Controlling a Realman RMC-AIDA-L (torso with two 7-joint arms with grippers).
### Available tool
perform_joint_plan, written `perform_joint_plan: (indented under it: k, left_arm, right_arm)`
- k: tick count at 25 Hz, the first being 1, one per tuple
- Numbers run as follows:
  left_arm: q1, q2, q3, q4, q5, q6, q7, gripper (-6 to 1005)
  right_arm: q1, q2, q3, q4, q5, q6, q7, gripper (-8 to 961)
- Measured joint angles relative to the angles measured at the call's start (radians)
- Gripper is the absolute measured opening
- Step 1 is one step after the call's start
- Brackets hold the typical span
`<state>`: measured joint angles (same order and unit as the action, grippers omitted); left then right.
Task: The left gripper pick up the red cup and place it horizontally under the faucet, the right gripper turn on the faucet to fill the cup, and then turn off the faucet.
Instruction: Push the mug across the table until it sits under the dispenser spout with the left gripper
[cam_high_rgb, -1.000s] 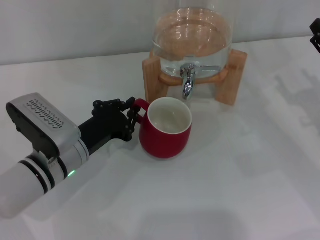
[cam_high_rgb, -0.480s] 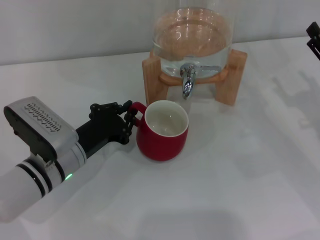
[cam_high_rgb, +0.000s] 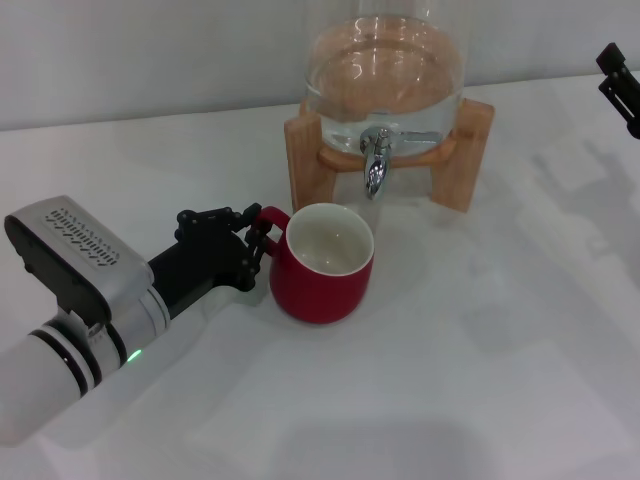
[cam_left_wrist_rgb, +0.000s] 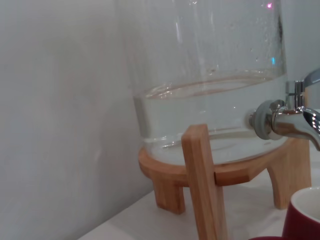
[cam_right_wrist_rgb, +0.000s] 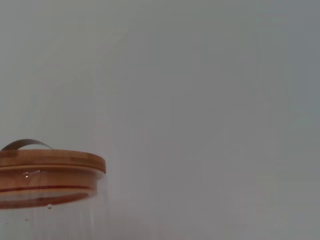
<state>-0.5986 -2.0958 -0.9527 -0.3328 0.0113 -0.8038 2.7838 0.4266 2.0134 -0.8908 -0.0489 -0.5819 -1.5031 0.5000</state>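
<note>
The red cup (cam_high_rgb: 322, 270) stands upright with its white inside showing, in front of the faucet (cam_high_rgb: 376, 160) and a little to its left, not beneath the spout. My left gripper (cam_high_rgb: 261, 236) reaches in from the left and is shut on the cup's small loop handle. In the left wrist view the chrome faucet (cam_left_wrist_rgb: 289, 123) juts out above the cup's rim (cam_left_wrist_rgb: 306, 214). Only part of my right gripper (cam_high_rgb: 621, 84) shows, at the far right edge, well away from the faucet.
The clear glass dispenser (cam_high_rgb: 385, 70), partly filled with water, sits in a wooden stand (cam_high_rgb: 303, 150) at the back of the white table (cam_high_rgb: 480, 380). A grey wall rises behind it. The right wrist view catches the dispenser's wooden lid (cam_right_wrist_rgb: 50, 172).
My left gripper has drawn the cup slightly left and nearer, away from the stand. The right gripper has crept a little further into view at the right edge.
</note>
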Motion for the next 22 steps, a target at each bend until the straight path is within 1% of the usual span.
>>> perform_joint_plan:
  k: [12, 22]
  left_arm:
    - [-0.017, 0.002, -0.009, -0.002, 0.001, 0.001, 0.000, 124]
    - [-0.043, 0.004, -0.016, 0.001, -0.003, 0.062, 0.001, 124]
  right_arm:
    - [-0.014, 0.004, -0.011, -0.002, 0.001, -0.015, -0.003, 841]
    - [-0.016, 0.004, -0.018, -0.002, 0.001, -0.014, -0.005, 842]
